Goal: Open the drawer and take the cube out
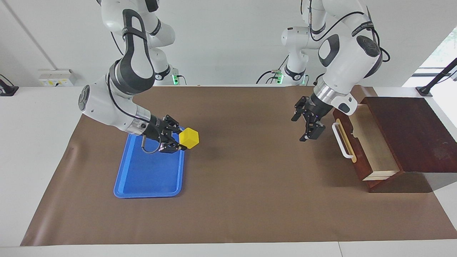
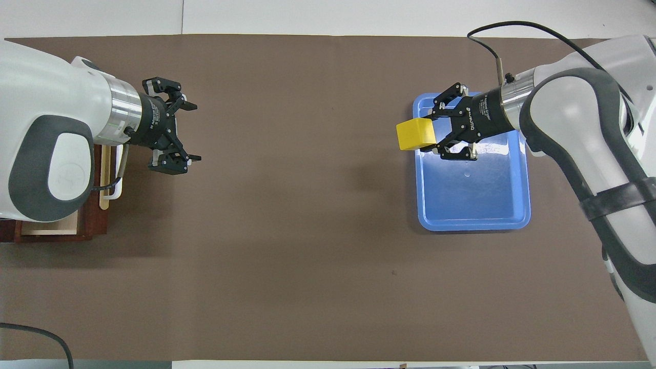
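The yellow cube (image 1: 189, 138) is held in my right gripper (image 1: 182, 141), up in the air over the edge of the blue tray (image 1: 150, 178) that faces the middle of the table. The overhead view also shows the cube (image 2: 415, 135) in the right gripper (image 2: 429, 132). The dark reddish-brown drawer (image 1: 371, 142) stands pulled out at the left arm's end, its pale interior bare, its white bar handle (image 1: 342, 141) toward the table's middle. My left gripper (image 1: 302, 126) is open and empty, beside the handle; it also shows in the overhead view (image 2: 195, 132).
The blue tray (image 2: 471, 205) lies at the right arm's end on the brown mat (image 1: 250, 185). The dark cabinet top (image 1: 410, 132) covers the drawer's back part. The left arm hides most of the drawer (image 2: 61, 228) in the overhead view.
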Tool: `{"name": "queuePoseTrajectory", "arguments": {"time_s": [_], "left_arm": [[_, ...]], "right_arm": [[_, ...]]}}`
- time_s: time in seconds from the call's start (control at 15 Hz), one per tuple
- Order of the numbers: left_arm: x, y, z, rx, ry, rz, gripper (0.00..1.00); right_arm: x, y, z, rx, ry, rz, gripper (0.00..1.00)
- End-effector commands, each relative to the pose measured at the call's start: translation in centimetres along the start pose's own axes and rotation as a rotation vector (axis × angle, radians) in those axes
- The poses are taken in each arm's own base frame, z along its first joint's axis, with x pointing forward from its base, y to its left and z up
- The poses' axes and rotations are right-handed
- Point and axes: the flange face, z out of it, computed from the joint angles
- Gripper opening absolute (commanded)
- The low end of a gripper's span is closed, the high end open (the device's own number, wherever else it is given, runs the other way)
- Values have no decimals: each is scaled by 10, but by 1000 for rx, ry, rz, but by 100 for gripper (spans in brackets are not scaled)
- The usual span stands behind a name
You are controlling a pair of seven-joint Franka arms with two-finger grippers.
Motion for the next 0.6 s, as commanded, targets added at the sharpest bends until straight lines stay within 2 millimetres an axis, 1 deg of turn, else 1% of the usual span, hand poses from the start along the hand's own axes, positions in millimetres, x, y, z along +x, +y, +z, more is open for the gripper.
{"name": "queuePoseTrajectory", "arguments": {"time_s": [0.0,0.07,0.13,0.2,0.33,0.47,0.53], "left_arm": [[57,5,-15,-8,99,-44,100],[71,7,-17,-7,158,-14,100],[87,8,-19,10,194,65,100],[97,9,-21,20,195,137,100],[108,5,-16,53,204,130,100],[115,0,-7,113,255,135,100],[121,-1,-1,136,264,97,100]], "right_arm": [[48,12,-7,-17,42,-44,0],[63,14,-10,-18,42,-70,0],[77,17,-9,-24,44,-94,0],[94,20,-8,-34,54,-109,0],[125,21,-11,-68,135,-119,0],[139,19,-14,-70,198,-129,0],[141,19,-16,-74,217,-135,0]]}}
